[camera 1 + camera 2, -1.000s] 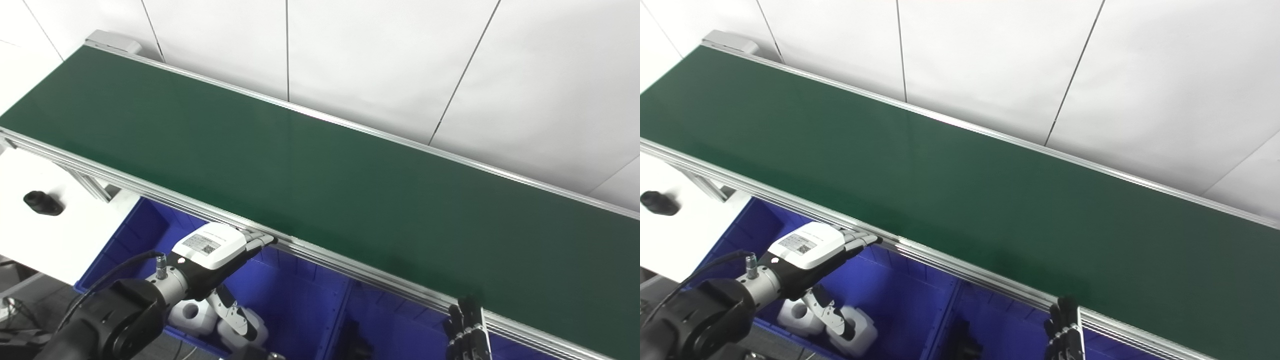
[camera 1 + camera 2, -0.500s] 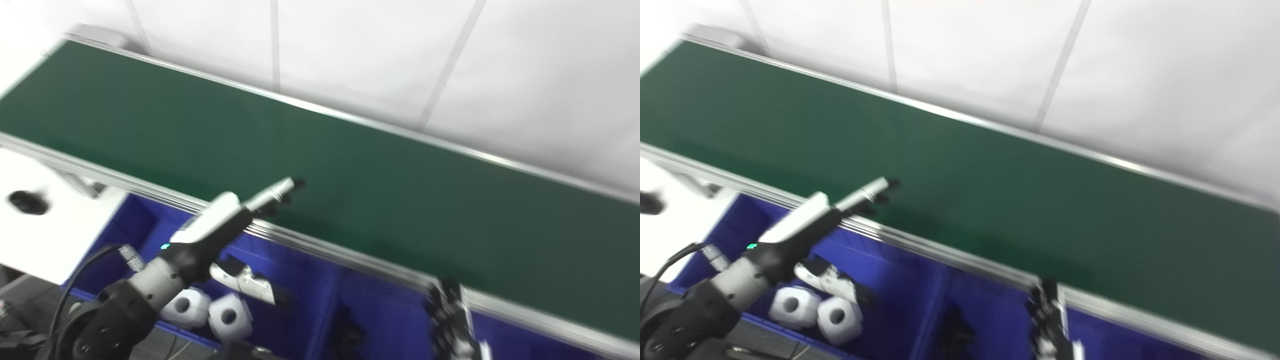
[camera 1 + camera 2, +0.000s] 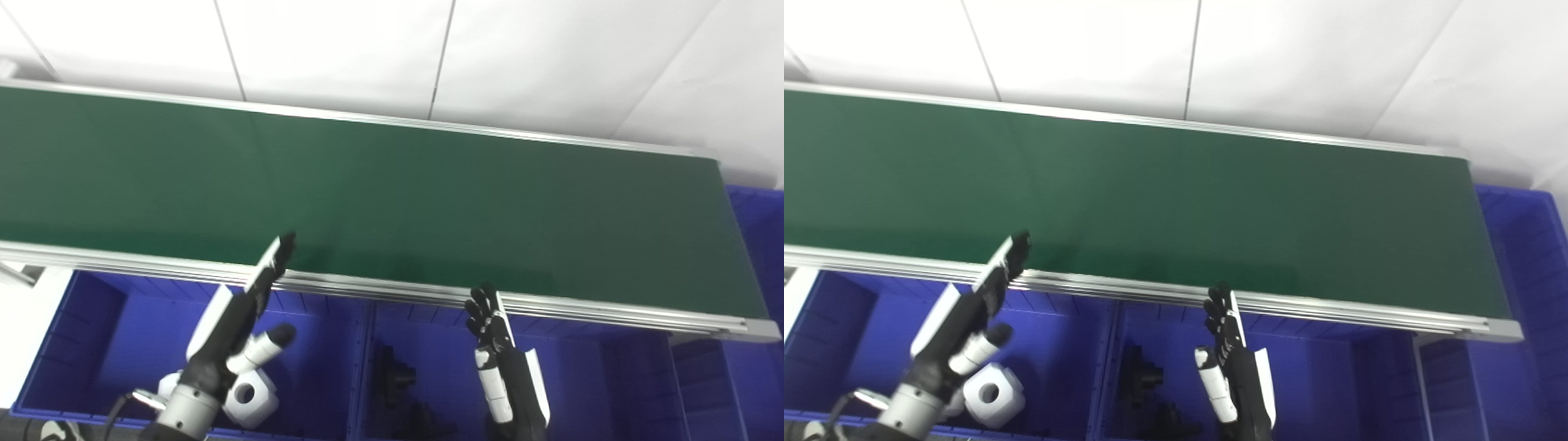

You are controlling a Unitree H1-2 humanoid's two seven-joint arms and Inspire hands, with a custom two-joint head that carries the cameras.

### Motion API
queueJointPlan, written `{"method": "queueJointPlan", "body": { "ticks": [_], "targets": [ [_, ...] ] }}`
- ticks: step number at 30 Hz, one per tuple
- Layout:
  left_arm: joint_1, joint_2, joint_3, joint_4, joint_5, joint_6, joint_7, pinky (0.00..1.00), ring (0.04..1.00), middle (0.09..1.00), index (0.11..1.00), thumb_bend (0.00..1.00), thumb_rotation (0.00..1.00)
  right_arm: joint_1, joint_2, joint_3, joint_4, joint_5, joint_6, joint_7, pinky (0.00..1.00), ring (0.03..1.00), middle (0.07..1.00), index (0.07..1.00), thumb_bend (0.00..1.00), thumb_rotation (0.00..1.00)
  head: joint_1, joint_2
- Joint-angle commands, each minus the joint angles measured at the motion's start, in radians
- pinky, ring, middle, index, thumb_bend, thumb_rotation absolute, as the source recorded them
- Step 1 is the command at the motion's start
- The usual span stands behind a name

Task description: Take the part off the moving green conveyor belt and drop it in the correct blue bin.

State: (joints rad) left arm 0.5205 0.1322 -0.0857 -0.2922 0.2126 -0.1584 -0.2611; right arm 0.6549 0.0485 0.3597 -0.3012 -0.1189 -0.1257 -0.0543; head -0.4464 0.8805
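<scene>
Both hands were held spread and empty at the belt's (image 3: pixel 392 196) near rail: left hand (image 3: pixel 236 318), right hand (image 3: pixel 502 355). White parts (image 3: pixel 248 398) and black parts (image 3: pixel 392 376) were seen in the blue bins (image 3: pixel 92 331) below.

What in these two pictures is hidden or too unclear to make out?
- Belt: its left end is cut off by the edge in both views; no part shows on it.
- Black parts in the middle bin: dark, shapes unclear, partly cut off at the bottom.
- White parts in the left bin: partly hidden by the left hand.
- Right hand: wrist cut off at the bottom.
</scene>
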Motion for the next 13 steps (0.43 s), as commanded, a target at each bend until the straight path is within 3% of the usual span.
{"method": "queueJointPlan", "body": {
  "ticks": [1,7,13],
  "targets": [
    [-0.025,0.006,-0.008,-0.017,-0.002,-0.089,0.033,1.00,1.000,1.000,1.000,0.91,0.82,0.004,0.134,0.101,0.002,-0.034,-0.004,-0.018,1.00,0.985,0.992,1.000,0.80,0.90,-0.001,0.001],
    [-0.034,0.003,-0.054,-0.016,-0.012,-0.071,0.028,1.00,1.000,1.000,1.000,0.95,0.81,0.004,0.112,0.095,0.008,-0.049,-0.018,-0.045,1.00,0.972,0.983,1.000,0.78,0.91,0.008,0.002],
    [-0.021,0.009,-0.085,-0.044,-0.007,-0.067,0.036,1.00,1.000,1.000,1.000,0.94,0.84,0.007,0.105,0.100,0.016,-0.048,-0.023,-0.063,1.00,0.967,0.974,1.000,0.80,0.90,-0.045,-0.002]
  ]
}}
